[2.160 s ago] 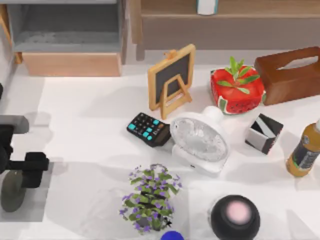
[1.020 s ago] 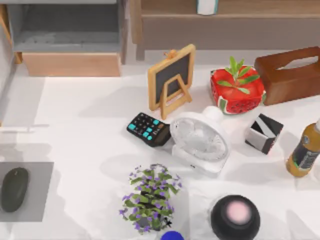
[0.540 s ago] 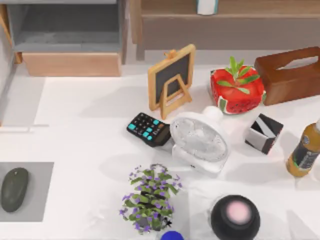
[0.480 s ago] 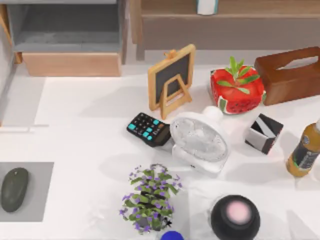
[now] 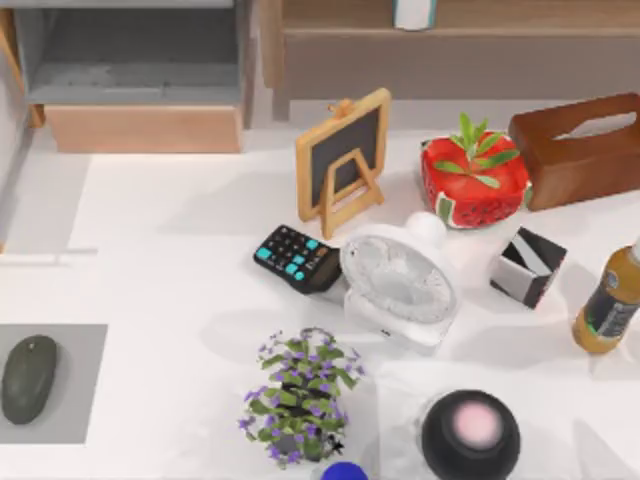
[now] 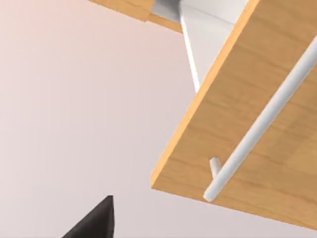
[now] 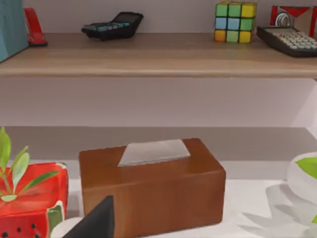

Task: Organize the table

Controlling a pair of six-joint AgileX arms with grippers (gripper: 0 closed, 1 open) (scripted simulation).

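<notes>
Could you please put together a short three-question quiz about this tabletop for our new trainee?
1. True or false: the dark mouse lies on a grey mat near the left edge of the table.
2. What touches the white fan on its left side? A) the calculator B) the brown tissue box C) the amber bottle
3. Fill in: the green leaves sprout from a red pot painted like a ______.

Key: 1 true; 2 A; 3 watermelon.
</notes>
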